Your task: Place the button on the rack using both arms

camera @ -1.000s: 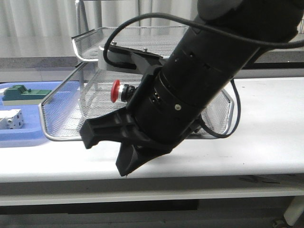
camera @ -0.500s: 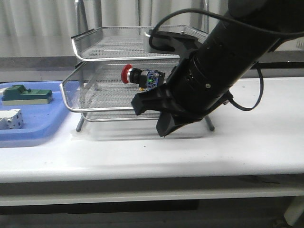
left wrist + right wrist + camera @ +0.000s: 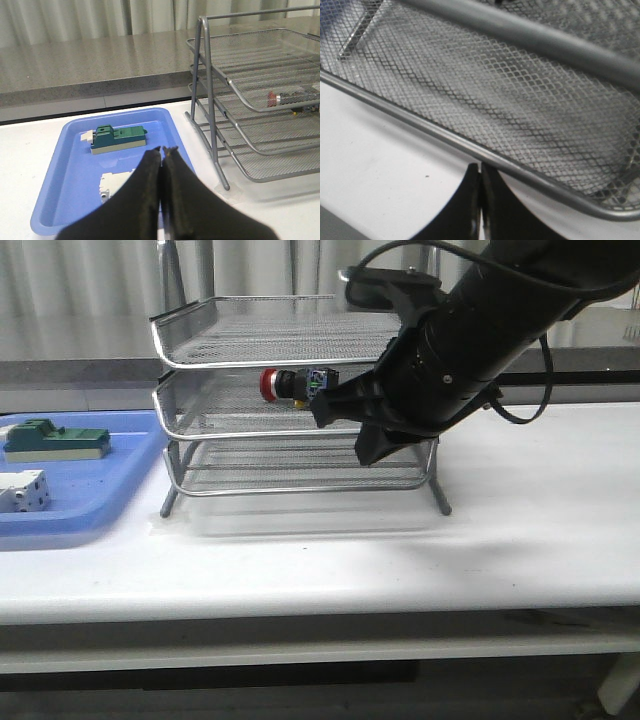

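The silver wire rack (image 3: 200,315) stands upright on the white table. The button (image 3: 290,385), with its red head to the left, lies on the rack's middle tier. It also shows in the left wrist view (image 3: 272,98). My right gripper (image 3: 350,432) hangs in front of the rack's right half, just right of the button. In the right wrist view the right gripper (image 3: 480,167) is shut and empty, by the lowest tier's rim (image 3: 420,120). My left gripper (image 3: 162,150) is shut and empty in front of the blue tray (image 3: 55,200), left of the rack (image 3: 210,95).
The blue tray (image 3: 60,515) sits left of the rack and holds a green-and-cream block (image 3: 55,440) and a white boxy part (image 3: 22,490). They also show in the left wrist view, the block (image 3: 117,139) beyond the white part (image 3: 115,182). A grey counter and curtains run behind the table.
My right arm has drawn back up and to the right, away from the camera. The rack's middle tier, earlier pulled forward and low, is now pushed back in, and the button has risen with it.
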`<state>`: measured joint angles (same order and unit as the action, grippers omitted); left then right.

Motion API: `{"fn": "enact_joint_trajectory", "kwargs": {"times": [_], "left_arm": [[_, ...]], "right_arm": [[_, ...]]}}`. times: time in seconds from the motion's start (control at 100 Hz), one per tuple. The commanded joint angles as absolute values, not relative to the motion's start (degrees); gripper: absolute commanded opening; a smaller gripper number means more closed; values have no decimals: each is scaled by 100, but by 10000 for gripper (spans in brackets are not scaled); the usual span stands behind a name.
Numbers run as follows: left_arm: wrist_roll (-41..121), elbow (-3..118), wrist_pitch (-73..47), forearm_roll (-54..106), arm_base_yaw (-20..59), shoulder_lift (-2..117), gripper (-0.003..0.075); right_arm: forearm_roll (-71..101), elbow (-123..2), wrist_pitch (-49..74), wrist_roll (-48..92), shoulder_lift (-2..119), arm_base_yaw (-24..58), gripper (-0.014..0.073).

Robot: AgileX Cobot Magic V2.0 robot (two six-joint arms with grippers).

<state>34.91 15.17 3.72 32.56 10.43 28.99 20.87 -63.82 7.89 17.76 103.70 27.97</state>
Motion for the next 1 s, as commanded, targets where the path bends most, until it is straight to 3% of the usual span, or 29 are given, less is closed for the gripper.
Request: {"fn": "enact_joint_trajectory", "kwargs": {"times": [0.0,0.46,0.99], "left_arm": [[3482,1678,730,3287,1026,2964,-20],[3482,1678,730,3287,1026,2964,-20],[3482,1678,730,3287,1026,2964,-20]], "right_arm": [[1965,-6736,356,1798,10209,2666,-64],[1865,-7173,1012,1798,10324,2540,-64],[1908,-7173,2434,1740,9231,2330,-57]]}}
